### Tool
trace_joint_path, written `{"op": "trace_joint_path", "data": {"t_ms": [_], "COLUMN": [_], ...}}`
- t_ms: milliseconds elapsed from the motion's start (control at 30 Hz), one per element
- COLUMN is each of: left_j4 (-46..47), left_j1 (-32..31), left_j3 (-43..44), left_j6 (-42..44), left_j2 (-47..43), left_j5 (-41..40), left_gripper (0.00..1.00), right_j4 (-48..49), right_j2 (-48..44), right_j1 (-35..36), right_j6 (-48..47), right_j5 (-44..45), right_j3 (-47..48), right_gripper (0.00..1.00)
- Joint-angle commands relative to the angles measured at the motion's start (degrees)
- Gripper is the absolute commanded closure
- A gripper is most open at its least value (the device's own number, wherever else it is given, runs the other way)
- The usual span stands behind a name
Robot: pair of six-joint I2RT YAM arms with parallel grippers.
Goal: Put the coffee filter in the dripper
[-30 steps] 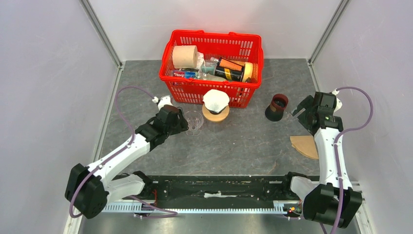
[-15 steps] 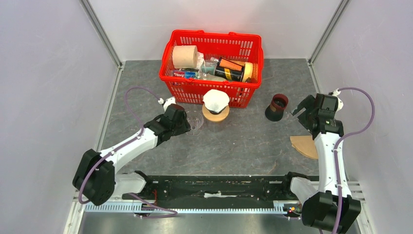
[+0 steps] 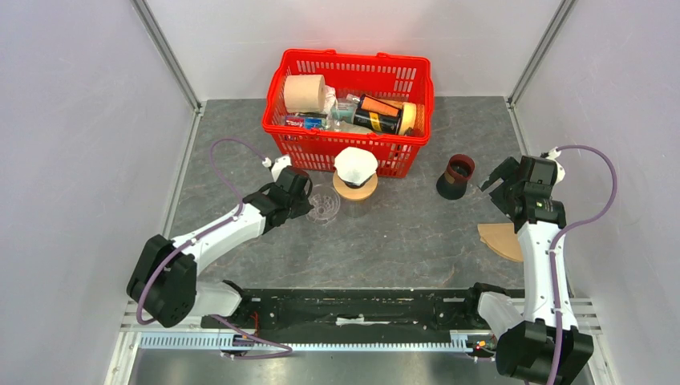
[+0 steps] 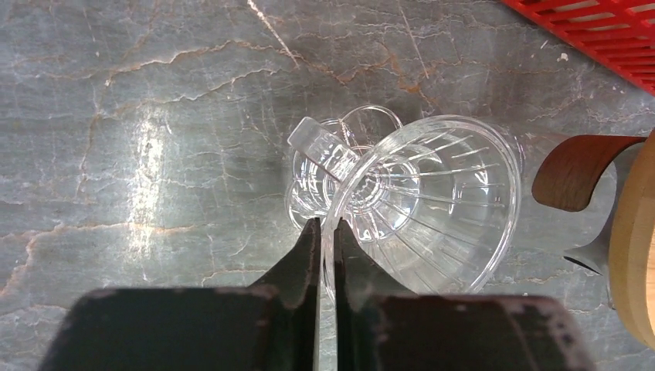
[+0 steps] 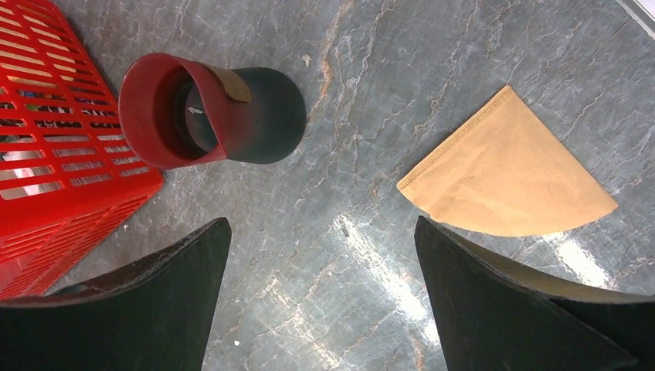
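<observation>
A clear ribbed dripper (image 4: 432,205) rests on the grey table (image 3: 401,241) just left of centre, also seen from above (image 3: 325,203). My left gripper (image 4: 327,226) is shut on the near part of its rim, one finger inside the cone and one outside. The brown paper coffee filter (image 5: 510,178) lies flat at the right (image 3: 501,239). My right gripper (image 5: 322,224) hovers open over bare table between the filter and a dark red cup (image 5: 208,116), holding nothing.
A red basket (image 3: 417,96) of assorted items stands at the back. In front of it is a wood-collared carafe topped with a white filter (image 3: 355,170), close to the right of the clear dripper. The dark red cup (image 3: 457,176) stands near the right gripper.
My left arm has reached forward to the clear dripper and its jaws have closed on the rim. The right arm has barely moved and stays open.
</observation>
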Motion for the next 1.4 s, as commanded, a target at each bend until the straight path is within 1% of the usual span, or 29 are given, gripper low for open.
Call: {"op": "trace_joint_path", "data": {"t_ms": [0, 133, 200, 233, 333, 367, 433, 500, 567, 633, 700, 733, 800, 900, 933, 1000, 1100, 1167, 1200, 1267, 1367], "left_j4": [-4.08, -11.07, -14.34, -14.82, -14.84, -14.7, -14.26, -14.1, -15.62, -18.85, -20.24, -19.68, -14.51, -0.38, 3.01, 4.09, -1.37, -4.07, -7.66, -16.97, -23.57], "left_j1": [0.21, 0.25, 0.25, 0.12, 0.15, 0.15, 0.02, -0.4, -1.38, -2.85, -4.41, -5.17, -6.7, -10.44, -11.92, -14.11, -15.06, -15.09, -15.04, -15.04, -15.04], "left_j3": [1.27, 0.74, 0.35, -0.04, -1.09, -0.84, 0.42, 2.31, 4.83, 7.07, 8.22, 8.38, 7.65, 4.38, 4.13, 5.16, 6.62, 7.7, 9.22, 13.79, 18.2], "left_j6": [0.39, 1.95, 3.44, 4.87, 9.23, 10.66, 11.43, 12.57, 15.67, 18.92, 22.16, 24.14, 24.16, 23.94, 24.91, 31.47, 48.77, 56.48, 60.98, 71.83, 83.0], "left_j2": [-2.83, -9.44, -15.17, -17.92, -26.7, -28.78, -30.85, -30.76, -29.56, -28.14, -27.0, -26.41, -25.5, -25.04, -24.56, -23.2, -21.21, -18.85, -17.48, -14.53, -11.24], "left_j5": [-2.85, -2.25, -0.05, 2.1, 14.69, 20.81, 31.11, 41.67, 49.08, 52.44, 56.37, 59.24, 60.98, 63.96, 64.67, 67.13, 68.87, 69.99, 71.57, 73.47, 73.35], "left_gripper": [0.97, 0.98, 0.98, 0.98, 0.98, 0.98, 0.98, 0.98, 0.98, 0.98, 0.98, 0.98, 0.98, 0.98, 0.98, 0.98, 0.98, 0.98, 0.98, 0.98, 0.98], "right_j4": [1.7, 1.71, 1.71, 1.87, 3.19, 3.59, 4.52, 4.7, 5.16, 6.15, 8.87, 10.84, 16.2, 24.2, 26.16, 28.44, 27.62, 28.12, 28.2, 27.77, 22.41], "right_j2": [-1.36, -1.57, -1.7, -1.7, -1.8, -1.89, -2.4, -2.87, -3.61, -4.71, -6.14, -6.85, -7.74, -7.51, -7.06, -5.27, -2.55, -1.75, -1.87, -2.91, -4.5], "right_j1": [-0.33, -0.3, -0.28, -0.24, 0.19, 0.84, 2.99, 5.2, 6.74, 7.64, 8.64, 9.29, 11.66, 18.24, 20.35, 23.52, 25.2, 26.12, 26.92, 29.51, 34.0], "right_j6": [-1.1, -2.16, -2.97, -3.52, -5.87, -6.62, -8.32, -9.78, -11.49, -12.95, -13.97, -14.25, -13.7, -13.51, -14.05, -15.95, -18.65, -19.7, -21.28, -26.01, -38.61], "right_j5": [-1.09, -3.98, -4.55, -6.97, -11.95, -13.21, -15.22, -17.53, -21.71, -26.85, -34.02, -39.16, -46.05, -53.45, -55.8, -60.73, -67.66, -70.63, -71.69, -72.74, -75.24], "right_j3": [-0.22, 0.02, 0.12, 0.22, 0.3, 0.54, 0.98, 1.96, 2.86, 3.05, 2.18, 1.43, -0.04, -2.4, -2.86, -2.89, -1.24, -1.42, -1.83, -2.95, -3.73], "right_gripper": [0.03, 0.03, 0.03, 0.03, 0.03, 0.03, 0.03, 0.03, 0.03, 0.03, 0.03, 0.03, 0.03, 0.03, 0.03, 0.03, 0.03, 0.05, 0.05, 0.05, 0.06]}}
